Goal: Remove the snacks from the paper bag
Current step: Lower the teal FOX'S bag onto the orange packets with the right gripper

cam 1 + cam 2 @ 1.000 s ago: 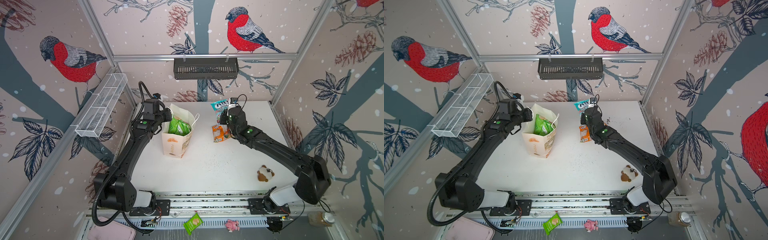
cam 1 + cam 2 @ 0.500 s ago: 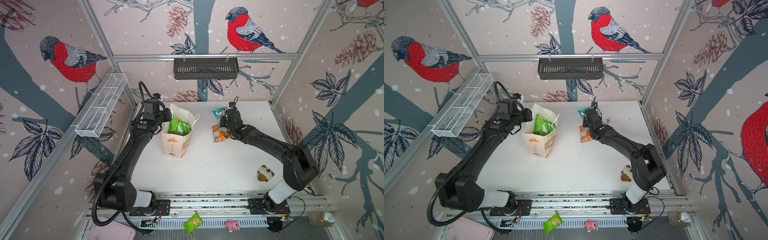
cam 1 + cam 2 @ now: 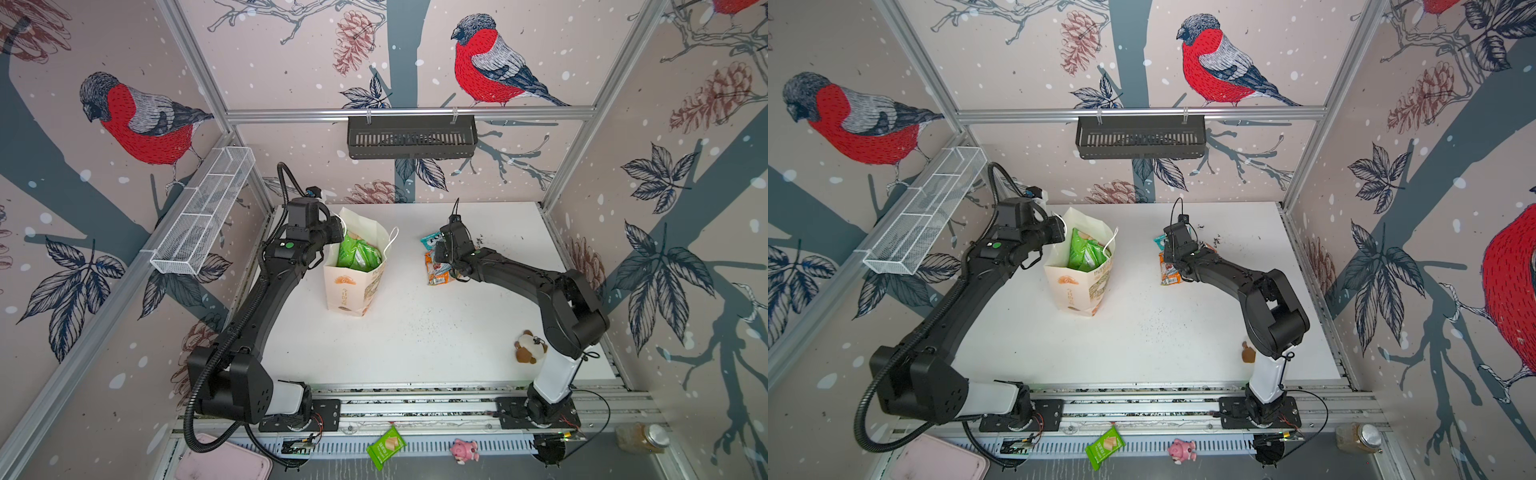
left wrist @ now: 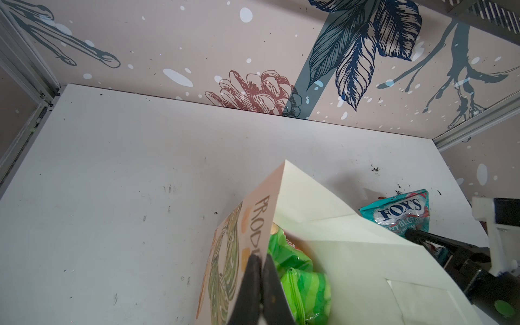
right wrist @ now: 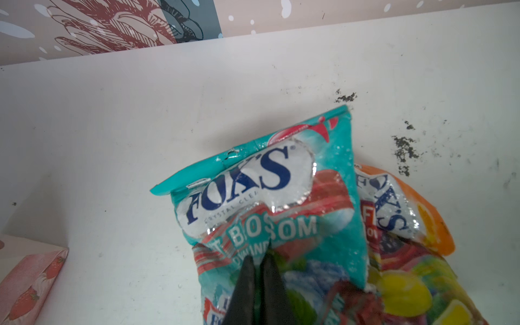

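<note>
The paper bag (image 3: pixel 353 286) (image 3: pixel 1077 286) stands upright at the left of the white table, with bright green snacks (image 3: pixel 357 255) (image 4: pixel 298 278) showing inside. My left gripper (image 4: pixel 260 263) (image 3: pixel 338 232) is shut on the bag's top rim, one finger outside and one inside. To the right a teal packet (image 5: pixel 253 180) (image 3: pixel 430 240) is held above the table, in front of an orange packet (image 5: pixel 408 213) (image 3: pixel 436 270) lying there. My right gripper (image 5: pixel 260 260) is shut, pinching a fold of foil on the teal packet.
A brown-and-white plush toy (image 3: pixel 528 347) sits by the right arm's base. Dark crumbs (image 5: pixel 405 146) lie behind the packets. A green wafer packet (image 3: pixel 385 448) and pink pig (image 3: pixel 465 449) lie below the table's front rail. A wire basket (image 3: pixel 203 220) hangs on the left wall.
My right gripper has lowered the teal packet through the air toward the table and the orange one, and that arm's elbow has folded back. The left gripper and bag are unmoved.
</note>
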Available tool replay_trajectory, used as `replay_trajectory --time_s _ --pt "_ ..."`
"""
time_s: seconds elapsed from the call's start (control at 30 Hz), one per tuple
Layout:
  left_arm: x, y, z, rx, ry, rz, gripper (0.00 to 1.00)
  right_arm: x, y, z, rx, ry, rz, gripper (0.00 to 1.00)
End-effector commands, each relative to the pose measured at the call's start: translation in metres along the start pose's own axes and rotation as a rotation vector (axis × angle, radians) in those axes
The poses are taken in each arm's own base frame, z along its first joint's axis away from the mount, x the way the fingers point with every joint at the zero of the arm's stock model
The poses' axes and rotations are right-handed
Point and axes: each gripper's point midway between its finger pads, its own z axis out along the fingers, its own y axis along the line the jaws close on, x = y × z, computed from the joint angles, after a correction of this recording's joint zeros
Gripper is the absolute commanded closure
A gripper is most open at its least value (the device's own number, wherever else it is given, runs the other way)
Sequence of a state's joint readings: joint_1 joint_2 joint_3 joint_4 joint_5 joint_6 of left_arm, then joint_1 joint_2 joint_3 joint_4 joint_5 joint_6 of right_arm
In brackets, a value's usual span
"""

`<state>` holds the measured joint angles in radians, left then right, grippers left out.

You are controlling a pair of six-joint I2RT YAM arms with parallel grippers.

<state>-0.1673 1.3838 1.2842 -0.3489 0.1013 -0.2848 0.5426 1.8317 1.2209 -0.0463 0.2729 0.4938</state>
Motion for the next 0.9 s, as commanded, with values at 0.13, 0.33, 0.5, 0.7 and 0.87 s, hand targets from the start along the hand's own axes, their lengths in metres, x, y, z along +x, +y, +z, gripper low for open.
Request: replay_trajectory --time_s 0.13,0.33,0.5,0.7,0.87 --pt "-0.013 -0.004 -0.003 0.014 -0.047 0.005 1.00 0.011 0.004 0.017 -0.044 0.047 0.036 1.00" --pt "-0.014 -0.003 -0.004 0.011 -0.050 0.005 1.00 0.018 0.000 0.029 -0.035 0.073 0.044 1.00" --pt "-0.015 -0.005 -0.005 0.019 -0.055 0.002 1.00 0.021 -0.003 0.034 -0.031 0.086 0.050 1.00" --pt "-0.014 -0.004 -0.004 0.018 -0.049 0.001 1.00 0.030 -0.006 0.042 -0.032 0.113 0.061 1.00" --pt "-0.014 -0.004 -0.003 0.015 -0.050 0.002 1.00 0.032 -0.009 0.045 -0.028 0.124 0.064 1.00"
